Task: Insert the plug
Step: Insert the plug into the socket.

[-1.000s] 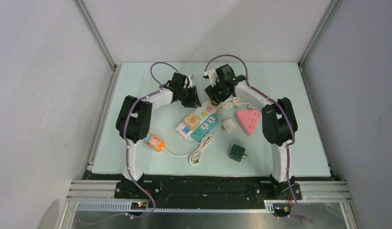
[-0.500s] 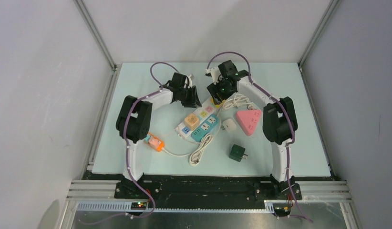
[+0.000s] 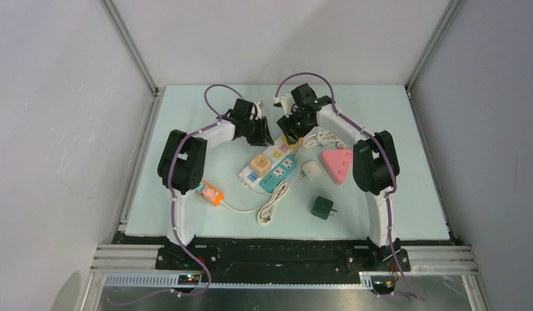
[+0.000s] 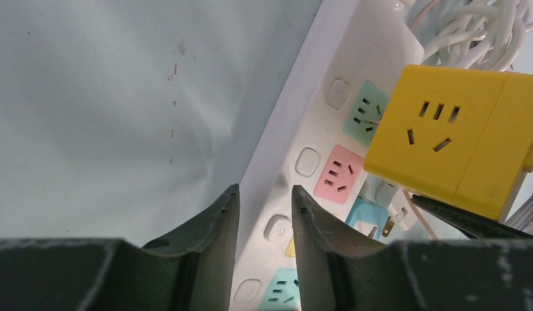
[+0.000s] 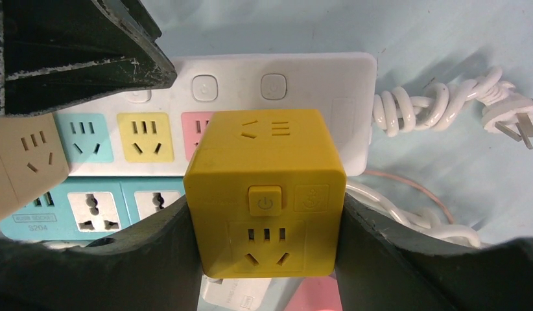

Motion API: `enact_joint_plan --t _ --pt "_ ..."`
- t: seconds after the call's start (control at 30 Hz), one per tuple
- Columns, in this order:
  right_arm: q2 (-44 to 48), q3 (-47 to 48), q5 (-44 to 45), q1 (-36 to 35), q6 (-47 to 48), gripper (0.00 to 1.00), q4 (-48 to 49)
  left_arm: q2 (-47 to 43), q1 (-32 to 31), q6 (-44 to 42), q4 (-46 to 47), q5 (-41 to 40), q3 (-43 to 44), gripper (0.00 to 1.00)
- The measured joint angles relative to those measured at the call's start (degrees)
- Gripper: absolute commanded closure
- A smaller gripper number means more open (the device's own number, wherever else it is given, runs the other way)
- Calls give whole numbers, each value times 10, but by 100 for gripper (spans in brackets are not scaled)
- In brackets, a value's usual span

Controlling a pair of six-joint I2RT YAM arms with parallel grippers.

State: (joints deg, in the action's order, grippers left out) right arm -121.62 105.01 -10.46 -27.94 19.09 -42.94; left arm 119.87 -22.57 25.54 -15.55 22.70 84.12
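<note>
**Landmark:** white power strip [image 3: 250, 175], lying aslant at mid-table, with a row of coloured sockets and a switch button beside each.
**Task's thing:** yellow cube plug [image 5: 265, 194], raised and slightly tilted over the strip's far end, above the pink and green sockets. Whether its pins touch the strip cannot be told.
**Right gripper** [image 5: 264, 220]**:** clamped on the yellow cube plug, one finger against each side face.
**Left gripper** [image 4: 264, 191]**:** jaws a little apart with nothing between them, tips over the strip's switch-side edge, just beside the cube. Contact with the strip cannot be told.
**Obstruction on the strip:** beige cube [image 5: 21, 162], seated in a socket toward the near end. The pale blue and yellow sockets between it and the yellow cube plug are bare.
**Alongside:** teal power strip [image 5: 89, 207], against the strip's long side facing the right arm.
**Beyond the far end:** coiled white cable [image 5: 432, 107], its plug lying on the table [image 3: 186, 129].
**Right-arm side:** white adapter [image 3: 311, 170] near the strip, with the pink triangular socket block [image 3: 337, 164] just past it.
**Near side:** loose cable bundle [image 3: 272, 204] close by, and a dark green adapter [image 3: 323, 208] well apart.
**Left-arm side:** orange-and-pink block [image 3: 210, 193], near the strip's near end.
</note>
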Motion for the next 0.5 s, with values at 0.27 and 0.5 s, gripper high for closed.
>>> enact_joint_plan --t 0.27,0.5 --pt "-2 0 22 -10 1 100 16 0 0 0 0 0 0 61" --pt "-16 23 29 -7 19 100 -9 0 0 0 0 0 0 62"
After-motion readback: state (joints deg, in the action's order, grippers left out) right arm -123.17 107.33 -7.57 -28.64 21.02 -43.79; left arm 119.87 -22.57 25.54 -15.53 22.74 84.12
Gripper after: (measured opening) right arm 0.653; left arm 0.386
